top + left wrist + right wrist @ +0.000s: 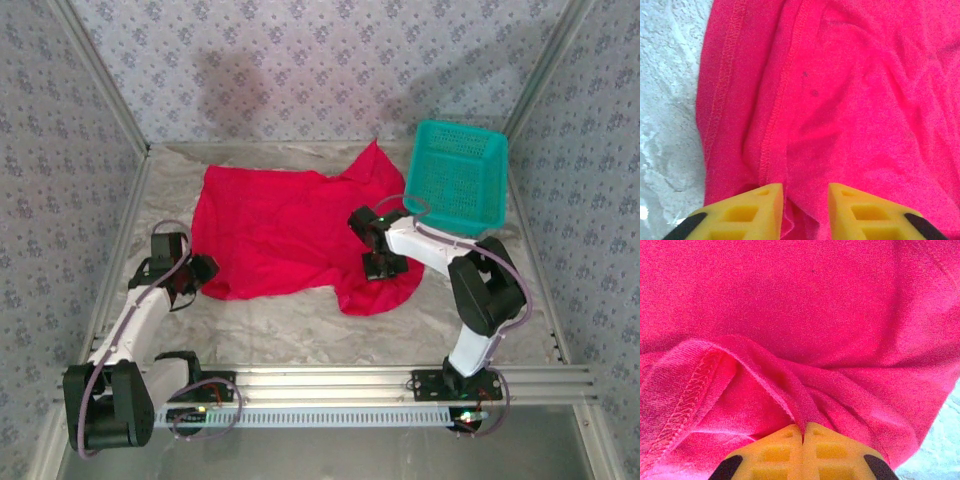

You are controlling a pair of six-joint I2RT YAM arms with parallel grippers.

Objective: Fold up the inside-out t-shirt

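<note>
The inside-out t-shirt (pixel 280 230) lies spread and rumpled on the table, bright red with its seams showing. My left gripper (pixel 205 268) is at the shirt's left edge. In the left wrist view its yellow fingers (pixel 752 210) stand apart over a seam of the red cloth (pixel 850 100), and a loose fold lies between them unsqueezed. My right gripper (pixel 383 268) is over the shirt's near right corner. In the right wrist view it (pixel 803 429) is shut, with a ridge of the red cloth (pixel 800 305) pinched between its fingertips.
A teal mesh basket (pixel 455 175) stands at the back right, just beyond the right arm. Patterned walls close in the left, back and right sides. Bare crinkled table cover (pixel 300 320) lies between the shirt and the arm bases.
</note>
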